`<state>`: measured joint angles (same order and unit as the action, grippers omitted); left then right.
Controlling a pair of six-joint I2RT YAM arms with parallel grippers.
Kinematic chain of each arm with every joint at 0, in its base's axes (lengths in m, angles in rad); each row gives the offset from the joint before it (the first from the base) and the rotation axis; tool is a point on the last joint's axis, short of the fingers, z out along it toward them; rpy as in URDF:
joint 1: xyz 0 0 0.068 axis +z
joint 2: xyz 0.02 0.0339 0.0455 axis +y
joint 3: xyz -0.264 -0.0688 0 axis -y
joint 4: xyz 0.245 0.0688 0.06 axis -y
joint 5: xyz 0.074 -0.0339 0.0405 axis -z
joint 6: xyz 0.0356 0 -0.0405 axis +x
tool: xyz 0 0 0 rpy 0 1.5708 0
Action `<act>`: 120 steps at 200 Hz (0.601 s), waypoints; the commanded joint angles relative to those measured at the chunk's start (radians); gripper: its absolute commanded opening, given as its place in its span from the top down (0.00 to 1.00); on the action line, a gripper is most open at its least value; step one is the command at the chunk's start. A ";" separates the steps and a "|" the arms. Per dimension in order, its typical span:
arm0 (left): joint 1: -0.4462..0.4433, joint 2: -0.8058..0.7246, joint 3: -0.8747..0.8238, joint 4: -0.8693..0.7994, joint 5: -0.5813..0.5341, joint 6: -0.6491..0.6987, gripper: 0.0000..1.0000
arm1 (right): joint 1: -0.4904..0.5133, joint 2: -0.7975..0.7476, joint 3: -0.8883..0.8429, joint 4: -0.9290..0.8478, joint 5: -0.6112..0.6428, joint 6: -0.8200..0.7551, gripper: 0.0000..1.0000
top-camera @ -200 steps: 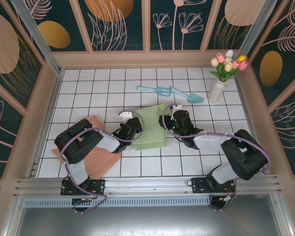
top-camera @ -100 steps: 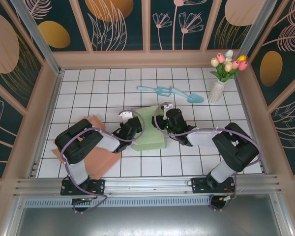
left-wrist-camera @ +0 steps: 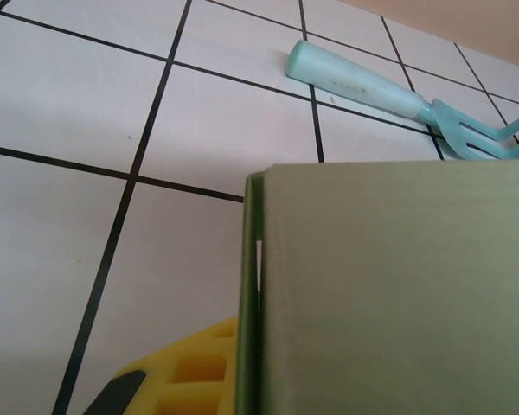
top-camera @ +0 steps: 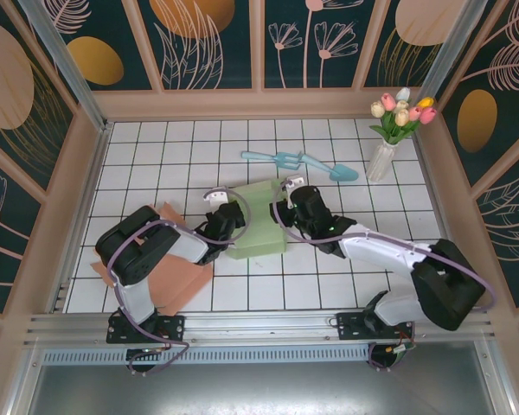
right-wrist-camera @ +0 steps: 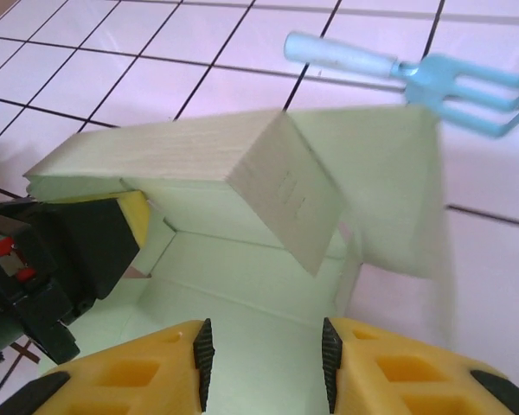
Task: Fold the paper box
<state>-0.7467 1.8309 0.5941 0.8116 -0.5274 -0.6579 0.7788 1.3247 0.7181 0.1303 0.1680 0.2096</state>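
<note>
The top camera looks down on your whole table (top-camera: 156,138) from high at 6 o'clock. Both wrist cameras sit very near the green box (top-camera: 258,220), facing roughly toward 12 o'clock. All three views share the blue fork (left-wrist-camera: 363,82).

A staged robot test cell: floral-print wall panels (top-camera: 212,43) enclose the gridded white table (top-camera: 156,156) (aluminium rail (top-camera: 259,325) along its near edge).

The left arm (top-camera: 143,246) and right arm (top-camera: 437,281) are built of bulky black shells joined by pale grey links. A lilac cable (top-camera: 111,264) is looped along each. Black bolted base plates (top-camera: 147,327) are seen at 7 and 5 o'clock. The left tool (top-camera: 227,226) and right tool (top-camera: 284,210) are fitted with yellow, pocketed fingers (right-wrist-camera: 112,376) edged with black ribbed strips (right-wrist-camera: 204,350).
</note>
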 commanded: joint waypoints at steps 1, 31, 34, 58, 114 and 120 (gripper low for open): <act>0.008 -0.030 -0.057 0.023 0.024 0.041 1.00 | 0.004 -0.087 0.048 -0.132 0.109 -0.138 0.58; 0.008 -0.076 -0.111 0.071 0.043 0.063 1.00 | -0.038 -0.142 0.049 -0.136 0.151 -0.349 0.57; 0.008 -0.078 -0.116 0.076 0.047 0.066 1.00 | -0.046 -0.143 0.047 -0.133 0.136 -0.367 0.57; 0.008 -0.094 -0.147 0.116 0.066 0.088 1.00 | -0.107 -0.136 0.015 -0.096 -0.032 -0.503 0.58; 0.009 -0.067 -0.201 0.256 0.122 0.149 1.00 | -0.156 -0.076 -0.082 0.001 -0.338 -0.683 0.59; 0.009 -0.065 -0.203 0.261 0.124 0.154 1.00 | -0.163 -0.075 -0.090 0.006 -0.349 -0.689 0.59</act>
<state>-0.7460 1.7535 0.4065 0.9920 -0.4393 -0.5476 0.6422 1.2327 0.6590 0.0811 -0.0288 -0.3820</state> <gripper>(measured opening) 0.098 0.412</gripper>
